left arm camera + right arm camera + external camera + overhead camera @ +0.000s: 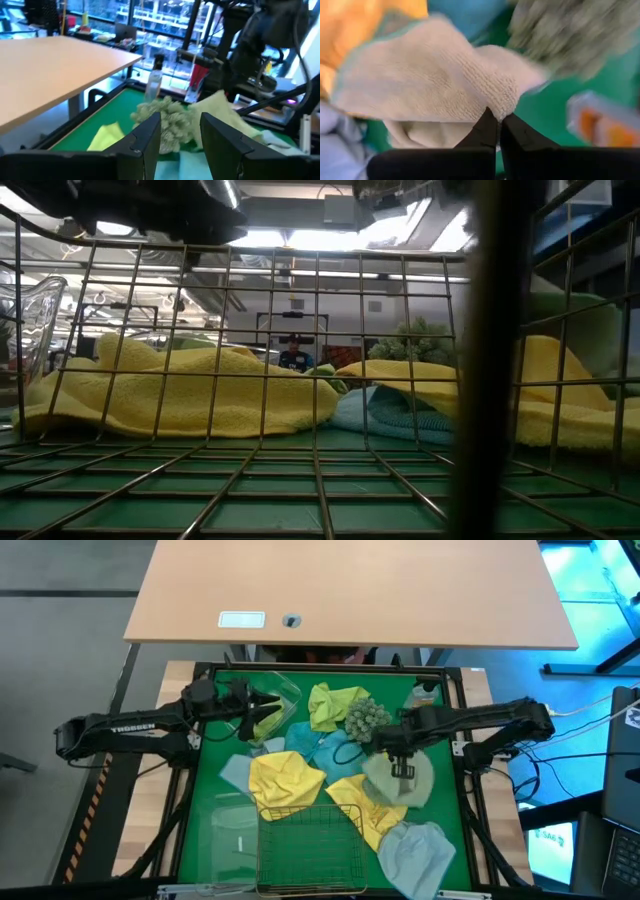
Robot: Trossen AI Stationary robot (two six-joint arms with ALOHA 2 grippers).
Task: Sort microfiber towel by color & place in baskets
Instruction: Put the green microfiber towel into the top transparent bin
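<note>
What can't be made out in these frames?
- Low view: gold wire mesh basket bars block thin strips of the table.
- Right wrist view: spiky grey-green ball and orange-labelled bottle are motion-blurred.
- High view: right gripper fingertips too small; pale yellow-green towel hides what lies under it.

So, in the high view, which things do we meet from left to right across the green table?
left gripper → bright yellow towel → spiky ball → right gripper, shut on the pale towel
</note>
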